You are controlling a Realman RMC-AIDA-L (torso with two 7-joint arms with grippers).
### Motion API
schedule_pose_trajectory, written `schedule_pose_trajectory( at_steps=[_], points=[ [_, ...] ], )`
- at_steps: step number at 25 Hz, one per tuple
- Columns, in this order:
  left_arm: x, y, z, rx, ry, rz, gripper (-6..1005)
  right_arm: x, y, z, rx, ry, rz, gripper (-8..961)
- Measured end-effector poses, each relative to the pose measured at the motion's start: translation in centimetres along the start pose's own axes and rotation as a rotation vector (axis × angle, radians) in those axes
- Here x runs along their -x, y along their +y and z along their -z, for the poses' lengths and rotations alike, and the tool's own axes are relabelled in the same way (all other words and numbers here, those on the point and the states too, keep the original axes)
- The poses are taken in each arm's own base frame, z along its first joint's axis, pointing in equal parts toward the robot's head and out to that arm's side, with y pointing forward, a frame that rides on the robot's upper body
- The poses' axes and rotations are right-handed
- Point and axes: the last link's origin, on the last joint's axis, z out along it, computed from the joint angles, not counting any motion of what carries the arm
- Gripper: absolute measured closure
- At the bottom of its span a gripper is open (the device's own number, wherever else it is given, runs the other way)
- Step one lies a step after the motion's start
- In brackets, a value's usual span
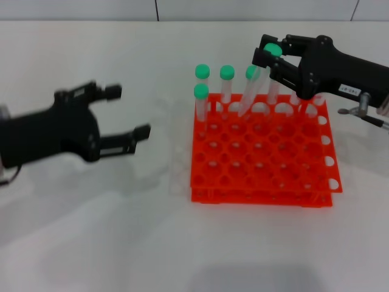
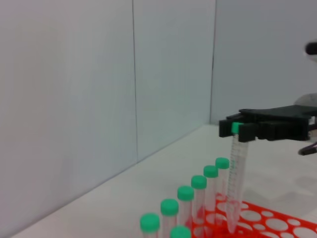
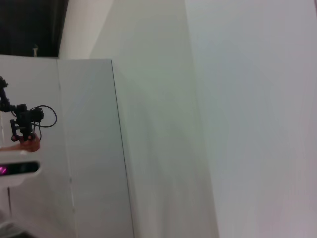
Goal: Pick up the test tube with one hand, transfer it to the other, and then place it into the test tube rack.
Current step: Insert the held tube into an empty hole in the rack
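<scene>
The test tube (image 1: 273, 90) hangs nearly upright with its green cap between the fingers of my right gripper (image 1: 266, 55), which is shut on it. Its lower end hangs above the orange test tube rack (image 1: 261, 182). The left wrist view shows the same grip: the right gripper (image 2: 242, 130) holds the test tube (image 2: 236, 183) by the cap, tip down above the test tube rack (image 2: 267, 218). My left gripper (image 1: 129, 111) hovers open over the table, well to the left of the rack, holding nothing.
Several other green-capped tubes (image 1: 227, 82) stand in the rack's back-left holes, all of them upright. A small metal fitting (image 1: 355, 111) on my right arm shows right of the rack. The right wrist view shows mostly wall panels.
</scene>
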Motion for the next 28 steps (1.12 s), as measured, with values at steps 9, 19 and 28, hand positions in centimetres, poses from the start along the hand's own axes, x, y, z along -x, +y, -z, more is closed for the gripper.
schedule_pose_trajectory(
  at_steps=[9, 19, 28],
  points=[
    [6.3, 1.0, 0.4, -0.032, 0.041, 0.064, 106, 0.0, -0.6, -1.2, -0.014, 0.034, 0.021, 661],
    [7.7, 0.7, 0.9, -0.074, 0.067, 0.117, 106, -0.4, -0.9, -3.3, -0.019, 0.088, 0.047, 653],
    [8.4, 0.9, 1.0, -0.079, 0.060, 0.127, 106, -0.9, -0.6, -4.6, 0.006, 0.130, 0.062, 647]
  ],
)
